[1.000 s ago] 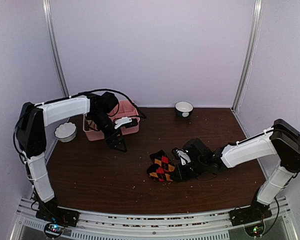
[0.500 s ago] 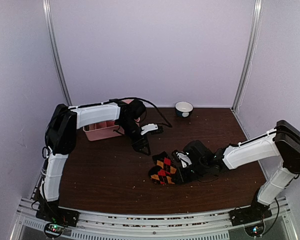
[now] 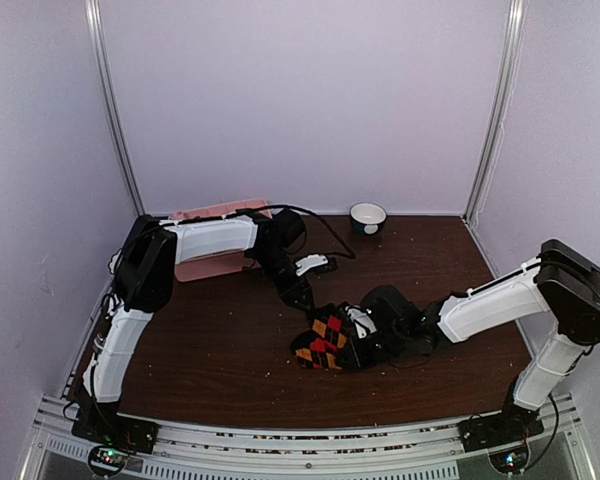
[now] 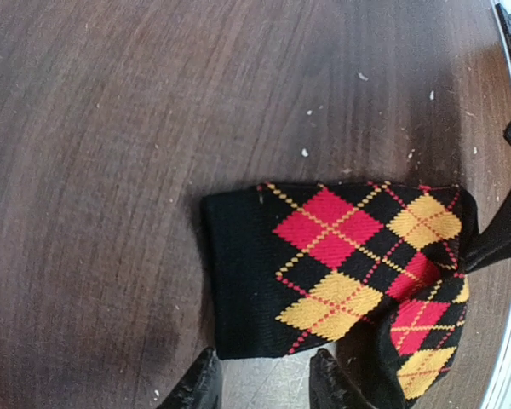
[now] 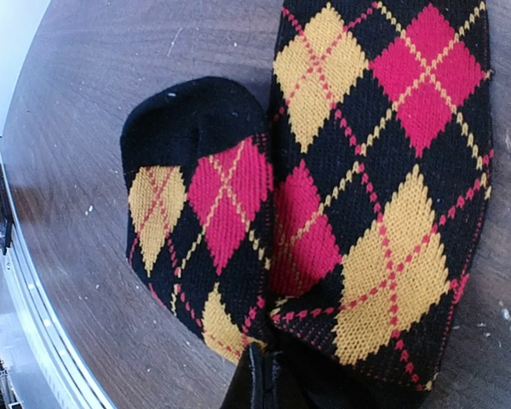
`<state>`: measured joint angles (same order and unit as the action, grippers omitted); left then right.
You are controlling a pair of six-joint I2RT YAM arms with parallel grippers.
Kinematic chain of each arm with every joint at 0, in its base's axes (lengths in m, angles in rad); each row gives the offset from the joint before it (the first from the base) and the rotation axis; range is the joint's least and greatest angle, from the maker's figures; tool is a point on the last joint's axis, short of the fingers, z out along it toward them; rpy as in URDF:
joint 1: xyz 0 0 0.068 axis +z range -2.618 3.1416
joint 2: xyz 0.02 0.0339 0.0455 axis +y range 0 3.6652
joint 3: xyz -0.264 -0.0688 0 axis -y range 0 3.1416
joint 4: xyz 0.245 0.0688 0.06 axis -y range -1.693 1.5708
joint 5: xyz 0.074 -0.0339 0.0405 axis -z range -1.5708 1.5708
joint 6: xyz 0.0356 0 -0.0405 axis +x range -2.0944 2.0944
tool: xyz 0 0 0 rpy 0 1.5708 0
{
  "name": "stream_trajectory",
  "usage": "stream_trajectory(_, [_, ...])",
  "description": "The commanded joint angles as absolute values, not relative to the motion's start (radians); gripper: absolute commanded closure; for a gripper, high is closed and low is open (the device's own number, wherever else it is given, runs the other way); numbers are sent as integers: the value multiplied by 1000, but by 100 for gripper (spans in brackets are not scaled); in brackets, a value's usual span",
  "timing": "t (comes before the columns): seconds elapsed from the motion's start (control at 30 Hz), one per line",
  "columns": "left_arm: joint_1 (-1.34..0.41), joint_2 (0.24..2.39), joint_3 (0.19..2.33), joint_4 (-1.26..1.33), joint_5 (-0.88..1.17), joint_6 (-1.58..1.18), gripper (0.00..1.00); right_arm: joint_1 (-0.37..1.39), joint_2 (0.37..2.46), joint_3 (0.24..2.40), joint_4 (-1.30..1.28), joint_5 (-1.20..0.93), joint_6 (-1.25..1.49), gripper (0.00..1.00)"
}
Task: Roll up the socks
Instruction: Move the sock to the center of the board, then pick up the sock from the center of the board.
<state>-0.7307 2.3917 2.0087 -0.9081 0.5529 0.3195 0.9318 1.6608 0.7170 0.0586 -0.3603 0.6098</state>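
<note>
The socks (image 3: pixel 320 342) are a black pair with orange, red and yellow argyle diamonds, lying on the brown table in the middle. In the left wrist view a sock's plain black cuff (image 4: pixel 238 273) ends just ahead of my left gripper (image 4: pixel 264 385). Its jaws stand apart with nothing between them. From above, the left gripper (image 3: pixel 302 298) hovers at the socks' far left edge. My right gripper (image 5: pixel 268 379) is shut, pinching the near edge of the socks (image 5: pixel 383 170), where a second sock's toe (image 5: pixel 196 196) lies alongside. In the top view the right gripper (image 3: pixel 360 335) sits at their right side.
A pink compartment tray (image 3: pixel 215 240) stands at the back left, partly behind the left arm. A small bowl (image 3: pixel 368 215) sits at the back wall. Pale crumbs dot the tabletop. A metal rail (image 3: pixel 300 440) runs along the near edge.
My left arm has swung right from the pink tray to the socks' cuff, its jaws narrowing on the way. The right gripper stayed shut on the socks, which shifted slightly left.
</note>
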Motion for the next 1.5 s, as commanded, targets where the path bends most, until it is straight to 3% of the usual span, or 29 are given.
stream_trajectory(0.0, [-750, 2418, 2019, -900, 521, 278, 64, 938, 1678, 749, 107, -357, 612, 100])
stream_trajectory(0.37, [-760, 2481, 2077, -899, 450, 242, 63, 951, 1695, 748, 168, -391, 629, 100])
stream_trajectory(0.6, [-760, 2508, 2094, -902, 413, 242, 79, 960, 1704, 741, 189, -403, 637, 100])
stream_trajectory(0.73, [-759, 2524, 2107, -916, 406, 242, 100, 960, 1695, 727, 206, -401, 643, 100])
stream_trajectory(0.83, [-759, 2527, 2124, -937, 410, 240, 100, 958, 1678, 717, 212, -397, 646, 99])
stream_trajectory(0.93, [-758, 2510, 2153, -967, 430, 244, 100, 939, 1647, 696, 241, -400, 664, 85])
stream_trajectory(1.0, [-754, 2475, 2161, -974, 445, 248, 100, 914, 1613, 672, 273, -416, 680, 70])
stream_trajectory(1.07, [-751, 2444, 2162, -975, 464, 247, 100, 883, 1587, 664, 274, -433, 681, 62])
stream_trajectory(1.47, [-746, 2307, 2181, -1036, 573, 270, 100, 746, 1558, 765, 60, -369, 462, 57])
